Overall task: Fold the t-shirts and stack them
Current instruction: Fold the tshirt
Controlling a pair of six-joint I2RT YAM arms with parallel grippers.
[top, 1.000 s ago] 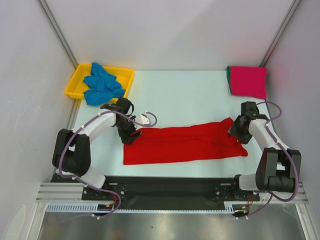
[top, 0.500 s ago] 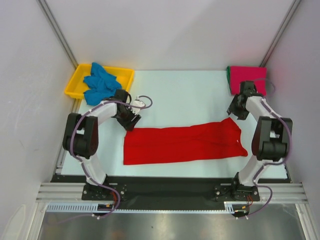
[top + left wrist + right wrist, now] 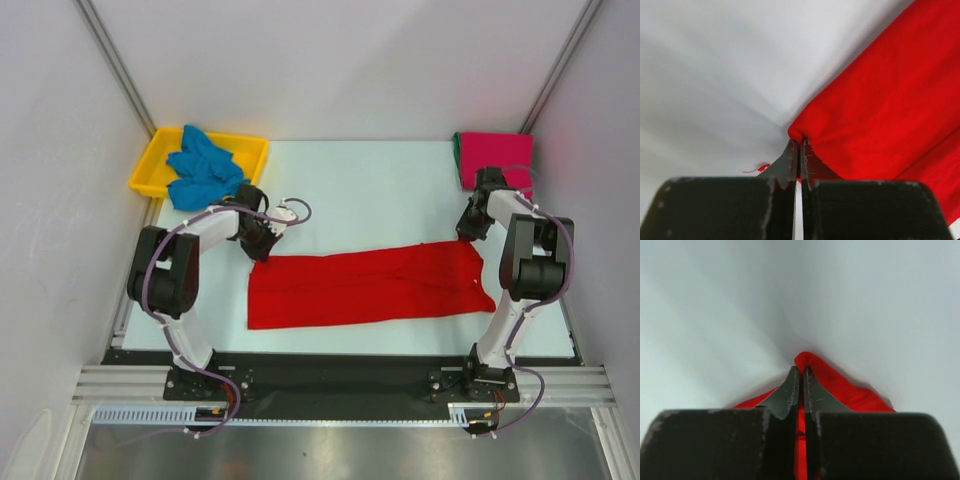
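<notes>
Left gripper (image 3: 799,143) is pinched tight on the far left corner of the red t-shirt (image 3: 370,285), which lies as a long strip across the near middle of the table (image 3: 370,190). Right gripper (image 3: 801,370) nips the far right corner the same way. My worry: both bites look tiny, right at the cloth edge, so a corner could slip out if the lift is uneven. Both arms reach forward, elbows bent, wrists dipped low to the table.

Location was a robot lab: white walls (image 3: 330,70) enclosed a table (image 3: 370,200), with left arm (image 3: 163,278) and right arm (image 3: 527,262) bolted on.
</notes>
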